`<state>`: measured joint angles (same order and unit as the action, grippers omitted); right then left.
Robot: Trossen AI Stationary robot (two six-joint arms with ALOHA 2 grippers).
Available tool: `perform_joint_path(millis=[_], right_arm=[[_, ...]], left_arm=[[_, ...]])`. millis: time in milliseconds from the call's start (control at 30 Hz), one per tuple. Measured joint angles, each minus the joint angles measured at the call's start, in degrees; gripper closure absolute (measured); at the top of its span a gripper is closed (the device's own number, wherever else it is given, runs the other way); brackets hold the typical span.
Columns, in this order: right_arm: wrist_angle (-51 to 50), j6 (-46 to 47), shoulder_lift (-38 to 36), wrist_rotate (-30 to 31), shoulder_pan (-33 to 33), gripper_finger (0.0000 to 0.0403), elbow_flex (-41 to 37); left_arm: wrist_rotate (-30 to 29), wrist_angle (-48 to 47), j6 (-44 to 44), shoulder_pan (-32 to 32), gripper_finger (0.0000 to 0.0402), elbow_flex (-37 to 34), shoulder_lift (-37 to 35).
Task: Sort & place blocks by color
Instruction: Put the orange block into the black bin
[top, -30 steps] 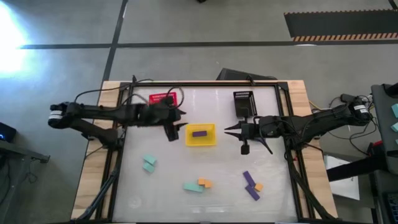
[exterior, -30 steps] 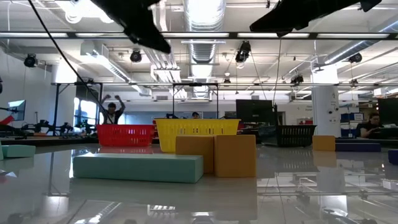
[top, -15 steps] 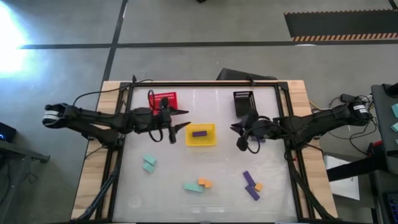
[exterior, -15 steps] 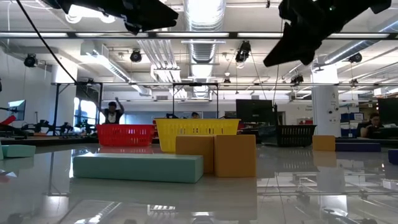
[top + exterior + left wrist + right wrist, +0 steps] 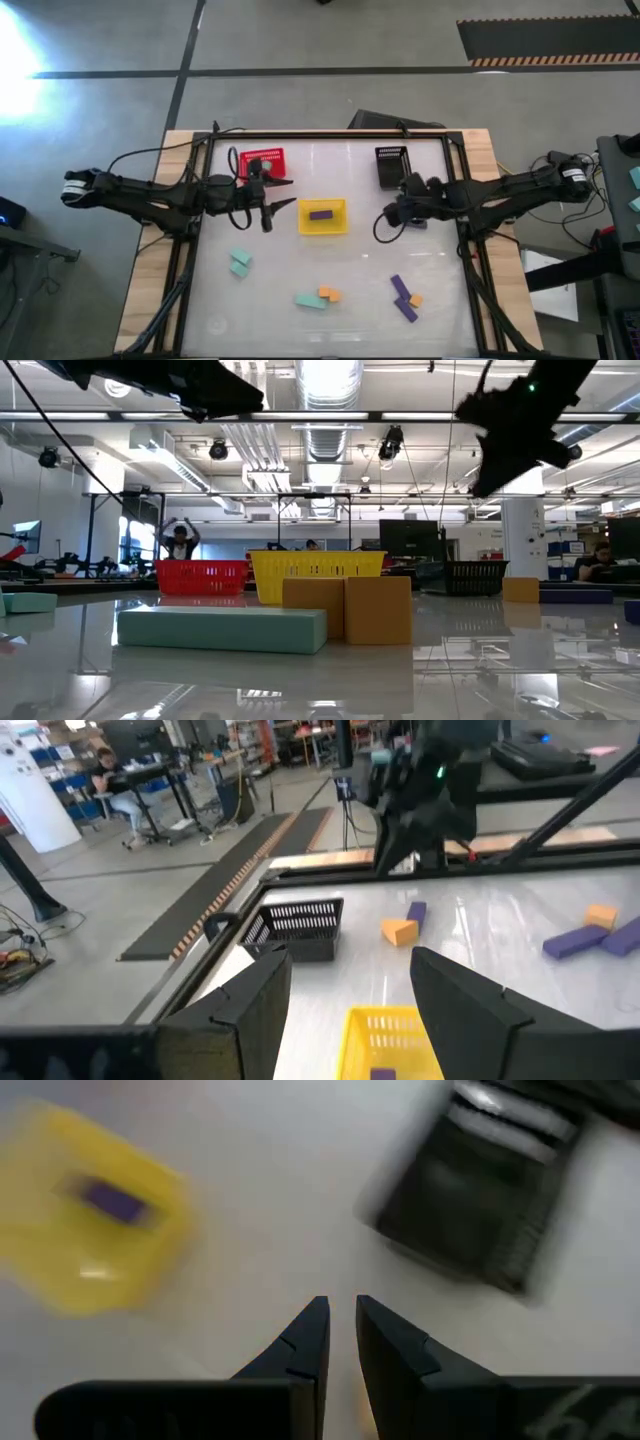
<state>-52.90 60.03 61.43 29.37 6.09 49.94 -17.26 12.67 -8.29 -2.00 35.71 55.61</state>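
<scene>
Over the white surface, I am holding both arms aloft above the row of mesh baskets. My left pincer is hovering between the red basket and the yellow basket, its two fingers standing apart with nothing between them. My right pincer is hanging between the yellow basket and the black basket, fingers drawn nearly together and gripping nothing, as my right wrist camera is showing.

One purple block is lying inside the yellow basket. Most of the other blocks are waiting on the near half of the surface. Two teal blocks are sitting touching each other on my left side. Toward the middle, a long teal bar is lying against an orange block; from the low camera, the bar is lying in front with the orange pieces standing just behind it. On my right side, two purple bars are lying end to end at an angle, with a small orange block touching them. Near my right arm, my left wrist camera is catching an orange wedge beside another small purple block, close to the black basket.

In the room behind the surface, a person is standing with both arms raised, and another person is sitting at a desk off to the side.
</scene>
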Motion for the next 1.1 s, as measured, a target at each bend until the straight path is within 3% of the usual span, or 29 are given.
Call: perform_joint_path(millis=[133, 367, 733, 1100], right_arm=[[-11.0, 9.8, 3.7, -1.6, -0.8, 0.0360, 1.7], [-11.1, 12.7, 8.1, -2.8, -0.9, 0.0347, 2.7], [-10.8, 22.6, 13.9, -2.5, -1.0, 0.0240, 3.2], [-6.6, 23.1, 20.4, -2.8, -1.5, 0.0163, 3.2]], left_arm=[[0.0, -0.1, -1.7, 0.0, 0.0210, -1.7, -1.8], [0.0, -1.8, -2.6, 0.0, 0.0210, -5.4, -5.4], [0.0, -3.5, -2.8, 0.0, 0.0210, -10.2, -9.9], [0.0, -7.7, -4.1, 0.0, 0.0210, -12.8, -12.3]])
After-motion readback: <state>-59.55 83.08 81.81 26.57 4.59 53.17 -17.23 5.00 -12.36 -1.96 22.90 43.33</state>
